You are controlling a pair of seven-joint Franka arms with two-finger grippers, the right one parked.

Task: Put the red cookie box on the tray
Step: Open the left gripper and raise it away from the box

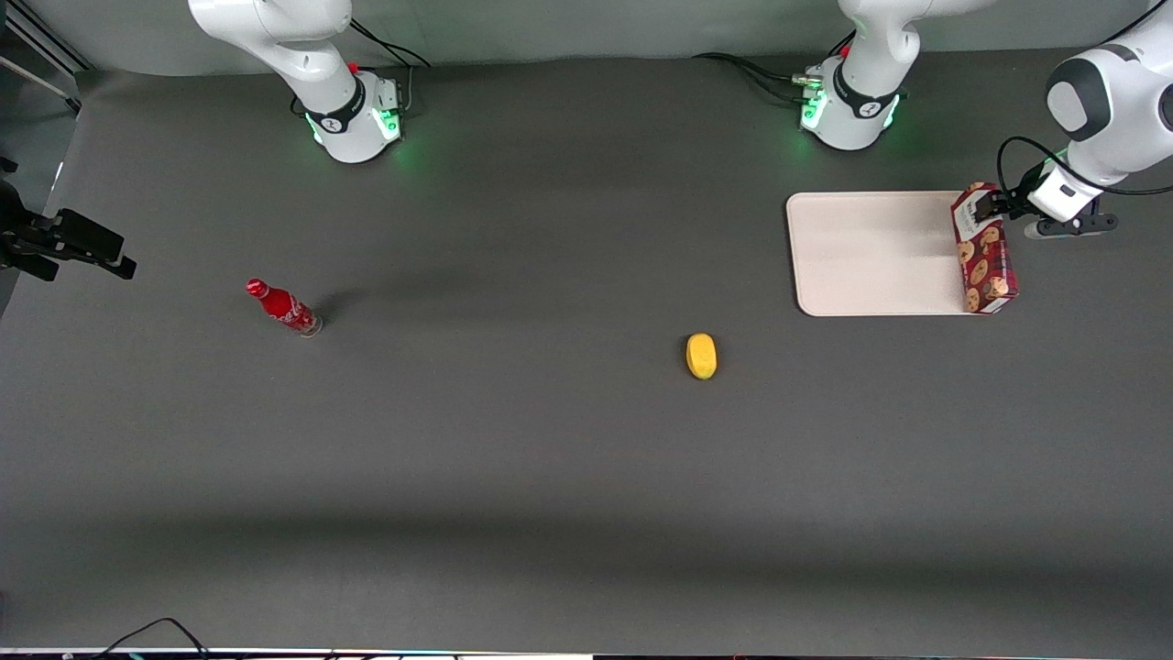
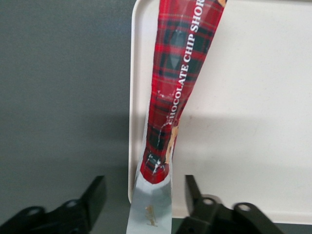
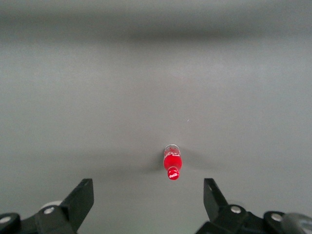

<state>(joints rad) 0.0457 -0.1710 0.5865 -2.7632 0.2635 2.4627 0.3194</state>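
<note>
Red cookie box (image 2: 173, 92) both ends cropped; gripper (image 2: 145, 195) finger contact unclear

You can read white capitals "CHOCOLATE CHIP SHOR", cut off by the frame edge, running lengthwise along the tartan side of the red cookie box (image 2: 178, 87) over the tray (image 2: 253, 97), with the gripper (image 2: 144, 204) fingers spread either side of its end. The red bottle (image 1: 283, 307) carries white script, too small to read.
</note>
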